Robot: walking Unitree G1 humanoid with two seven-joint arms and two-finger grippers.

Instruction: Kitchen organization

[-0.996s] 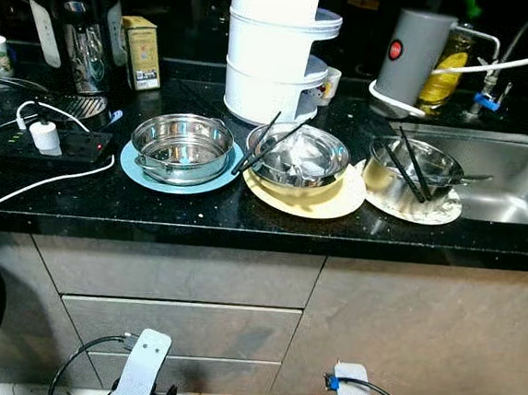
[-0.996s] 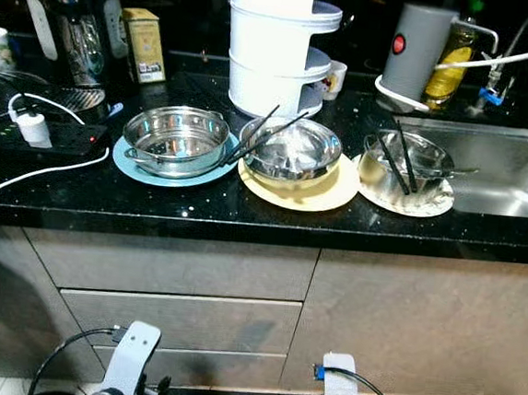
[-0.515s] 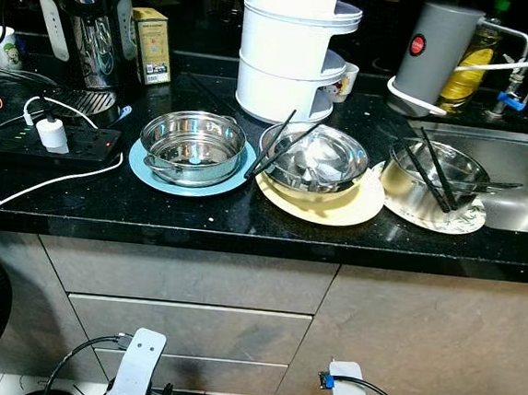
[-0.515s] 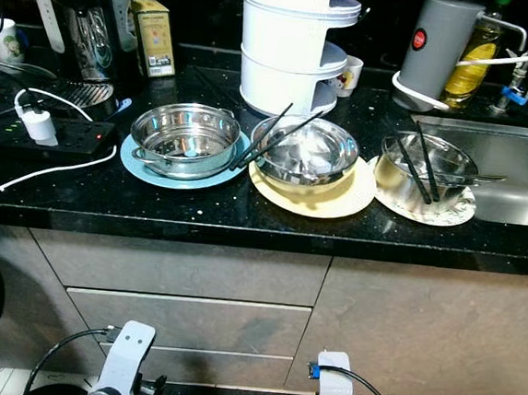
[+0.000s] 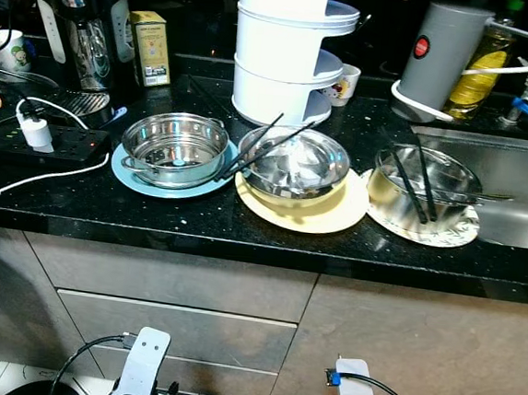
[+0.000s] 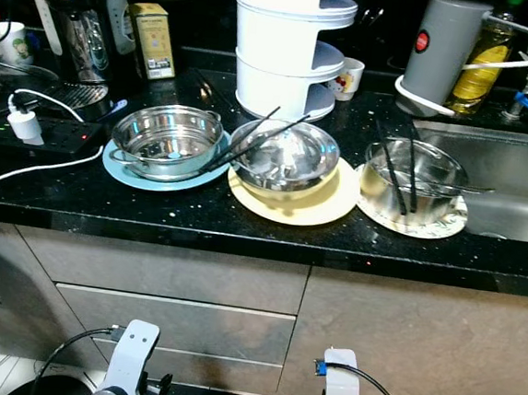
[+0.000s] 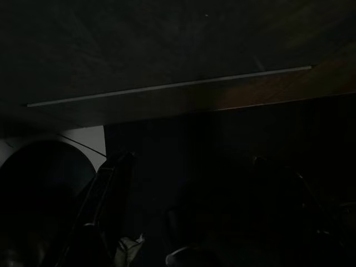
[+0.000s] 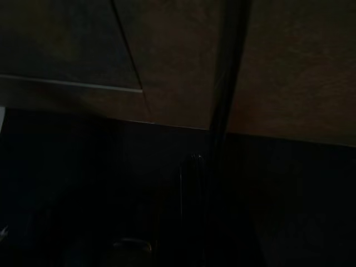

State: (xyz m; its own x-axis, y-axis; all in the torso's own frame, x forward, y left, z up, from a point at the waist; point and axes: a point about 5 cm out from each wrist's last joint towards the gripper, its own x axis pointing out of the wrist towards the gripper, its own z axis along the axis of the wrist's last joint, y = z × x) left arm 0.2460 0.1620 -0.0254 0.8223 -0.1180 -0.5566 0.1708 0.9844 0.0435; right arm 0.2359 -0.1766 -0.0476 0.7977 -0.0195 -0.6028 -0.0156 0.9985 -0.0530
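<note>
While neither pincer's state can be told, three shiny steel bowls (image 5: 293, 163) sit on plates, chopsticks (image 5: 259, 144) across two

readable text: none | small yellow-green carton box (image 5: 150, 48) by the black coffee machine (image 5: 79, 22): print too small to read | grey cylindrical appliance (image 5: 440, 54): round red badge, nothing legible on it

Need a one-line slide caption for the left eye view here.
Black counter with three steel bowls on blue, yellow and patterned plates, chopsticks across two, sink at right.
</note>
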